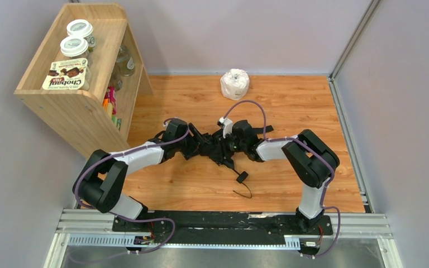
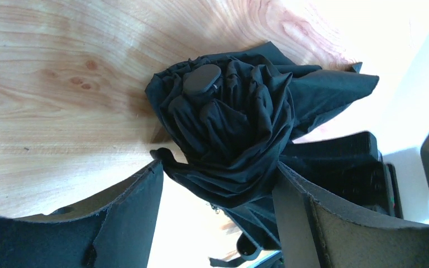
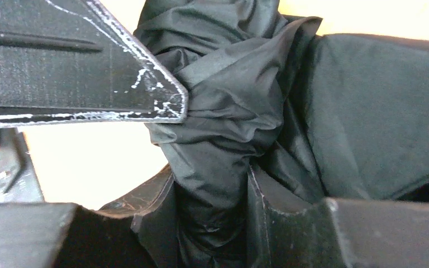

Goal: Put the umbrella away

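The umbrella (image 1: 219, 152) is a bunched black fabric bundle on the wooden table between my two arms. Its wrist strap (image 1: 242, 178) trails toward the near edge. In the left wrist view the umbrella (image 2: 229, 123) faces me end on, with its round black cap (image 2: 203, 78) on top. My left gripper (image 2: 219, 167) stands open, one finger on each side of the fabric. My right gripper (image 3: 211, 173) is shut on a fold of the umbrella (image 3: 223, 100), the cloth pinched between both fingers. A left finger (image 3: 89, 61) shows at the upper left of the right wrist view.
A wooden shelf (image 1: 84, 95) stands at the back left, holding jars (image 1: 75, 47) and a snack box (image 1: 64, 75). A white wrapped roll (image 1: 234, 84) sits at the back of the table. Grey walls close in the right side and the rear.
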